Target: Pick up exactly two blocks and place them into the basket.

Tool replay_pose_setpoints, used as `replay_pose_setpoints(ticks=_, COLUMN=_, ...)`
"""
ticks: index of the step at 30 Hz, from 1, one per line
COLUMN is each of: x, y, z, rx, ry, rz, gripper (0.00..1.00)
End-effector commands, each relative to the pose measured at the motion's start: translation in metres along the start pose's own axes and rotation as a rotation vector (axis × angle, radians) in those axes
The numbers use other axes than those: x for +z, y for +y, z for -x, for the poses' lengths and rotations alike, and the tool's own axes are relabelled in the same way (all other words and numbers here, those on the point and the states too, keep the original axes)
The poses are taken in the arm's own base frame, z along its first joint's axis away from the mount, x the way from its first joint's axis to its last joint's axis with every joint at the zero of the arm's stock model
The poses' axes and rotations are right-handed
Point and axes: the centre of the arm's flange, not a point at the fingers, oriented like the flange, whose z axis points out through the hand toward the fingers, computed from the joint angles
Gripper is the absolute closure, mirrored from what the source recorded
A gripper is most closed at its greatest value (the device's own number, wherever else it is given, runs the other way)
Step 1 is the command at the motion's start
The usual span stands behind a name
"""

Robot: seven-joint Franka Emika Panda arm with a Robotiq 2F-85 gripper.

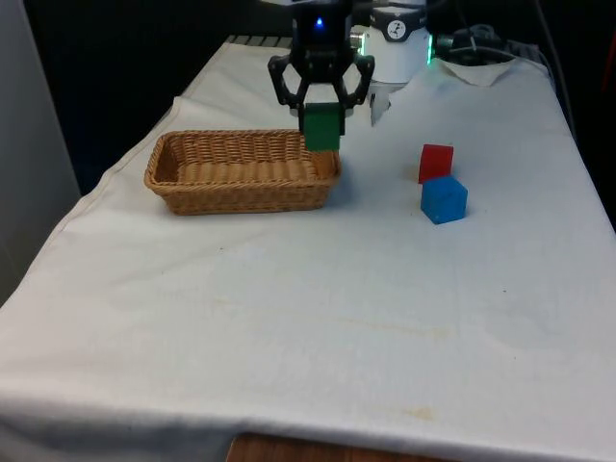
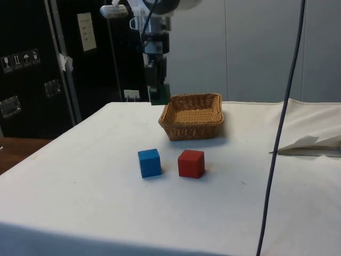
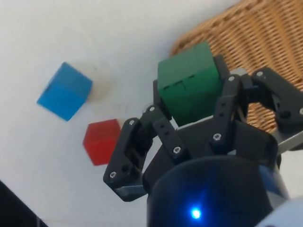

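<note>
So, front of the bench to the back:
blue block (image 1: 444,199): on the bench, just beside red block (image 1: 435,162)
tool (image 1: 321,123): clenched on green block (image 1: 322,128), above the basket (image 1: 192,191) rim
risk: releasing here probably bounces it off the rim

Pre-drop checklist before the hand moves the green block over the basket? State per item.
1. Grip: hand shut on the green block, block held between both fingers: ok.
2. Block lifted off the cloth, above the wicker basket's rim in the front view: ok.
3. Block over the basket's opening: not ok; the wrist view puts it at the rim's edge.
4. Basket interior free for the drop, nothing seen inside in the side view: ok.
5. Next candidates, red block and blue block, on the cloth apart from the basket: ok.
</note>
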Motion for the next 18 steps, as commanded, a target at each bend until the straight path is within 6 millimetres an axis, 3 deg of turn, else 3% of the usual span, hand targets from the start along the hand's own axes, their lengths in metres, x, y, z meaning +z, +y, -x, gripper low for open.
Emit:
replay_pose_setpoints(ticks=1, x=0.003, y=0.006, z=0.003, rx=-0.002, ry=0.01, rz=-0.003, gripper=0.99)
replay_pose_setpoints(ticks=18, x=0.011, y=0.059, z=0.028, rx=-0.006, ry=0.006, rz=0.031, gripper=0.99)
